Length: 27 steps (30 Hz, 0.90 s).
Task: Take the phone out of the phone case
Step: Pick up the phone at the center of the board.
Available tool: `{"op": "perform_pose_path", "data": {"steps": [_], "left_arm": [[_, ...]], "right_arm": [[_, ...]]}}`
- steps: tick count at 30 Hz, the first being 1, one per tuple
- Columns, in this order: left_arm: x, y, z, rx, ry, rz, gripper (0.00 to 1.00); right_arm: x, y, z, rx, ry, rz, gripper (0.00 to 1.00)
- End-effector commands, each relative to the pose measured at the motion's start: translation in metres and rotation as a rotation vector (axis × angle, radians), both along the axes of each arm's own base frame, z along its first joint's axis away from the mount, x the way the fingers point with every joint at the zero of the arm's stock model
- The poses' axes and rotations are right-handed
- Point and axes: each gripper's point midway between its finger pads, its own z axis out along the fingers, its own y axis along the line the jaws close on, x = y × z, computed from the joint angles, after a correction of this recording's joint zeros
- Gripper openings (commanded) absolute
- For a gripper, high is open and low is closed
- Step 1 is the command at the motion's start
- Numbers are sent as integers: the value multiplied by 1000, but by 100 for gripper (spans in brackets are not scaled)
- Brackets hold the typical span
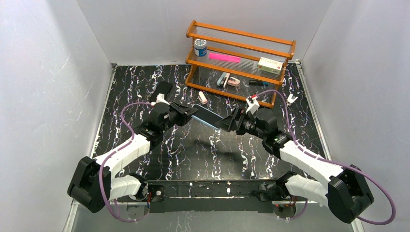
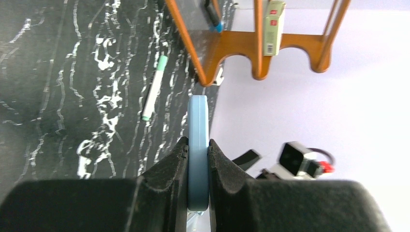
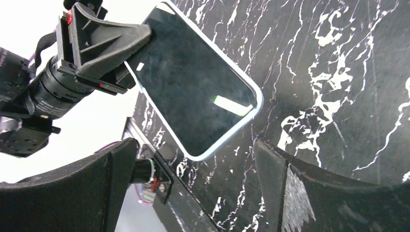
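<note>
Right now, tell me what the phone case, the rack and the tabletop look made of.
Phone case: pale blue, matte, rounded edge; likely silicone or soft plastic.
Rack: orange-brown wood with glossy varnish.
Tabletop: black with white veins; marble look, possibly a printed sheet.

Black marbled table (image 2: pixel 72 72) bears a wooden rack (image 2: pixel 237 43) and a marker (image 2: pixel 154 88).
</note>
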Motion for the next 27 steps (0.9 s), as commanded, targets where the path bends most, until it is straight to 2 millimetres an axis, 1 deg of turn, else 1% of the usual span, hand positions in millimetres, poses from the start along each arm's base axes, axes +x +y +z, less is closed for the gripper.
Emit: {"op": "perform_pose_path", "data": {"steps": [1,5,13,18,27], "left_arm": [[6,2,47,-172,-83,57,0],[6,2,54,-212,-89,63,0],[5,2,65,-279,-80,74,0],[5,2,66,-305,-68,79,0],[6,0,77,-349,-71,73,0]], "right_arm": [[-1,0,24,197,31,-38,98],[-5,-1,29,293,37,-29,90],[-6,1,46,408,26,21,67],[-6,2,52,422,3,42,60],[-6,4,60,445,-23,73,42]]}}
